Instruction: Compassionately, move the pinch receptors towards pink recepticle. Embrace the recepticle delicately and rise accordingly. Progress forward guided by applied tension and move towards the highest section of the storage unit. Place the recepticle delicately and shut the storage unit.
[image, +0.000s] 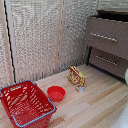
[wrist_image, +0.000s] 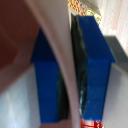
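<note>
In the wrist view the two blue fingers (wrist_image: 47, 75) of my gripper (wrist_image: 70, 75) press from both sides on a thin pale curved wall. That wall belongs to the pink recepticle (wrist_image: 20, 40), whose dusty-pink side fills the frame beside one finger. The exterior view shows neither the recepticle nor the fingers; only a white shape (image: 126, 75), perhaps part of the arm, shows at its right edge. The storage unit (image: 107, 37), a dark brown dresser with silver bar handles, stands at the exterior view's upper right. Its top drawer front sits forward of the lower drawer (image: 107, 61).
On the wooden table (image: 95, 102) a red wire-rimmed basket (image: 25, 102) stands at the exterior view's lower left. A low red bowl (image: 56, 93) sits beside it, with a yellow-orange snack packet (image: 76, 76) behind. Pale woven-slat panels (image: 40, 35) form the back wall.
</note>
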